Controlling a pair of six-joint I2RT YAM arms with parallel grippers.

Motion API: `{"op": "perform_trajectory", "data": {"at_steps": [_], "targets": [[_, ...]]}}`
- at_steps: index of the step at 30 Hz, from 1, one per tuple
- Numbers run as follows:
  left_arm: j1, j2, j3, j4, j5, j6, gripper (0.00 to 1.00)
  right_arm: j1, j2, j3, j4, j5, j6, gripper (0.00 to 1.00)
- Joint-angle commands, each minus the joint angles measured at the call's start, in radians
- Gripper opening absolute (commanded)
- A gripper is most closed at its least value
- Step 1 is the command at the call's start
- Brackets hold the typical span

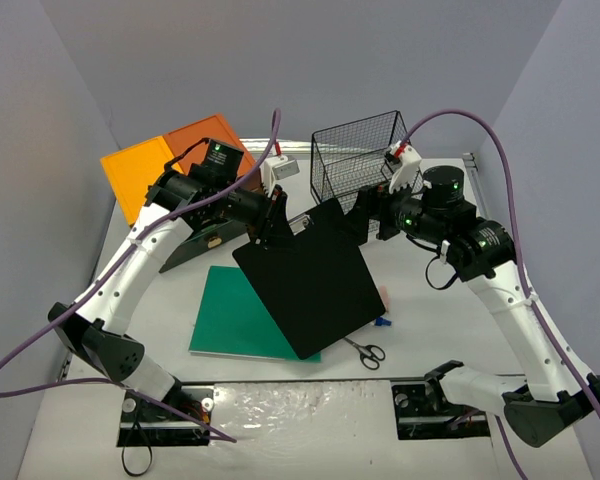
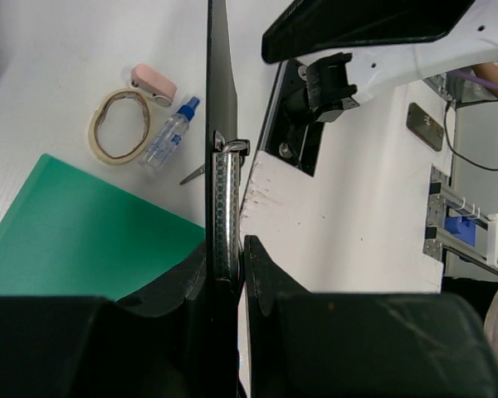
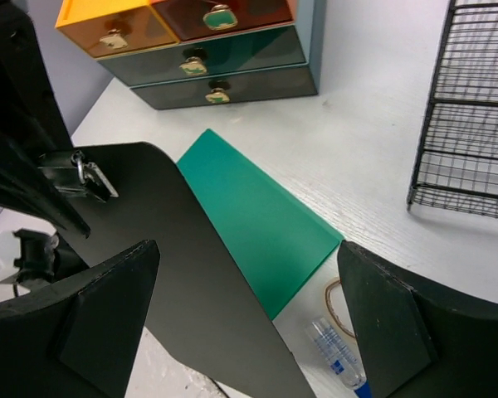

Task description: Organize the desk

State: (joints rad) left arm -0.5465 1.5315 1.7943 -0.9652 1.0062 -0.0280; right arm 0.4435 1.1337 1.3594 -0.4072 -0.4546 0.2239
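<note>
The desk (image 1: 430, 340) is a wide white tabletop. My left gripper (image 1: 270, 215) is shut on a black clipboard (image 1: 310, 280), gripping it at its metal clip (image 2: 226, 186) and holding it tilted above the desk. In the left wrist view the clipboard (image 2: 220, 99) shows edge-on between the jaws of my left gripper (image 2: 228, 249). A green board (image 1: 225, 315) lies flat on the desk, partly under the clipboard. My right gripper (image 1: 375, 215) hovers by the clipboard's far corner, open and empty, and the right wrist view shows the right gripper (image 3: 249, 249) wide apart above the clipboard (image 3: 174, 249) and the green board (image 3: 257, 215).
A dark drawer unit (image 1: 170, 165) with an orange and yellow top stands at the back left. A black wire basket (image 1: 360, 160) stands at the back centre. Scissors (image 1: 365, 351), a small blue-capped bottle (image 2: 168, 137), a tape ring (image 2: 120, 126) and a pink eraser (image 2: 153, 83) lie near the green board.
</note>
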Motion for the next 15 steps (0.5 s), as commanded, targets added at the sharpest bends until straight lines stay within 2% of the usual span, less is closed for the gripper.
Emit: {"op": "perform_trajectory", "data": {"at_steps": [1,5,8,11,15], "targets": [[0.005,-0.08,0.013,0.101,0.118,-0.031,0.0,-0.009,0.016,0.034,0.077,-0.135,-0.036,0.86],[0.003,-0.107,-0.002,0.122,0.14,-0.049,0.0,-0.008,0.024,0.026,0.08,-0.217,-0.034,0.84],[0.005,-0.133,-0.039,0.172,0.158,-0.08,0.0,-0.008,0.024,0.021,0.08,-0.261,-0.031,0.78],[0.004,-0.15,-0.061,0.211,0.186,-0.104,0.0,-0.009,0.023,0.015,0.079,-0.302,-0.024,0.66],[0.008,-0.16,-0.079,0.249,0.227,-0.119,0.0,-0.01,0.013,0.012,0.079,-0.338,-0.008,0.65]]}}
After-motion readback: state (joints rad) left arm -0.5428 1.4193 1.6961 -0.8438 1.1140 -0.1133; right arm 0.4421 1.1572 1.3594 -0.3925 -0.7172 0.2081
